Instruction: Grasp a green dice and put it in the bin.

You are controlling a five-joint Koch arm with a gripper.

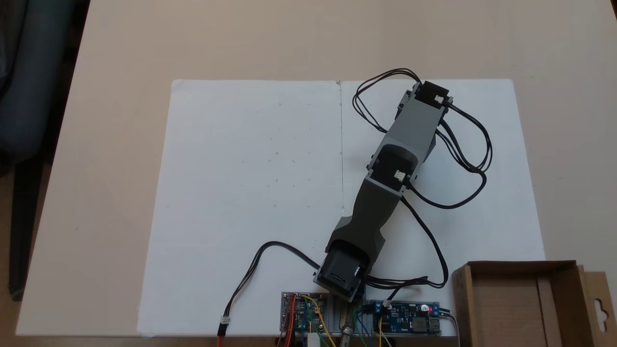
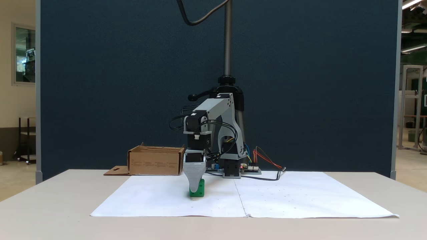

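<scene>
- A grey hobby arm (image 1: 385,183) reaches out over white paper sheets (image 1: 241,193) on the pale surface (image 2: 50,206), its jaws (image 2: 194,189) pointed straight down.
- The green dice (image 2: 199,191) sits on the paper at the very tip of the jaws; in a fixed view from table level the light-grey finger overlaps the cube's near-left face, so dice and finger look touching or all but touching.
- Only one finger shows from that side, the other lying behind it, so whether the jaws are spread, clamped on the cube or merely beside it cannot be told.
- From above, the arm's own body covers the spot beneath the jaws.
- The bin (image 1: 520,299), a shallow brown cardboard box with a slotted flap, stands well apart from the jaws, back beside the arm's base and its circuit boards (image 1: 407,318).
- The cube appears to be hard, light plastic with flat, smooth faces: stiff enough to take a firm squeeze, but slick enough to slip or twist if pinched on a corner.
- The best hold is likely across two opposite flat faces, centred and low on the cube.
- Judging by the dice resting on the paper, the lift has not yet been made.
</scene>
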